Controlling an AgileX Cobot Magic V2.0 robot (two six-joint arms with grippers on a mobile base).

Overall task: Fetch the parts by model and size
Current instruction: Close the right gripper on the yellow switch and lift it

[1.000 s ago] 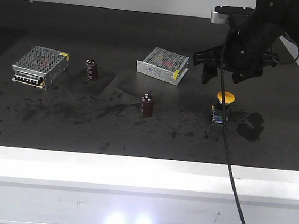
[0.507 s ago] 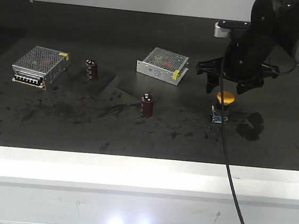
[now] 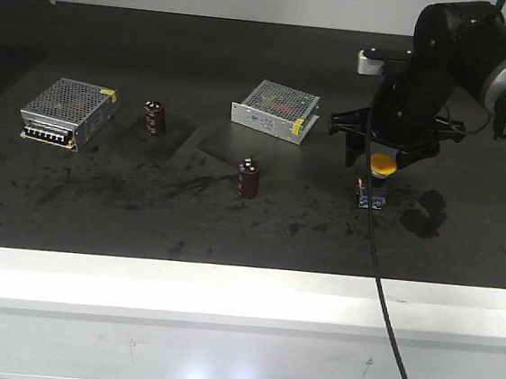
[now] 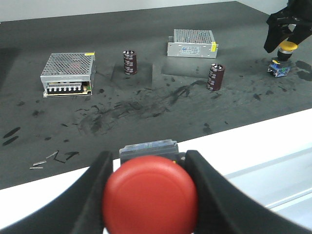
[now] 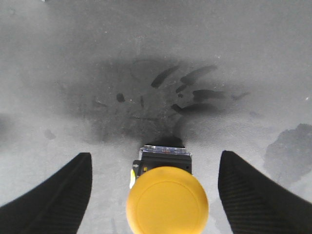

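The yellow-capped push-button switch (image 3: 382, 163) stands on its dark blue-marked base on the black table at the right. It also shows in the right wrist view (image 5: 166, 200) and far right in the left wrist view (image 4: 285, 48). My right gripper (image 3: 381, 158) is open and hangs over it, its fingers (image 5: 63, 192) wide on either side and apart from the cap. My left gripper (image 4: 148, 185) is shut on the red-capped push-button switch (image 4: 150, 195), held above the white front edge. The left gripper is out of the front view.
Two silver perforated-metal boxes (image 3: 69, 111) (image 3: 276, 109) lie at the left and middle back. One dark maroon capacitor stands between them, another in front of the middle box. The black table (image 3: 98, 200) is scuffed, with a dark stain (image 3: 424, 212) right of the yellow switch. A white ledge (image 3: 225, 286) runs along the front.
My right gripper has come down from above the yellow switch to straddling its cap. The switch has not moved.
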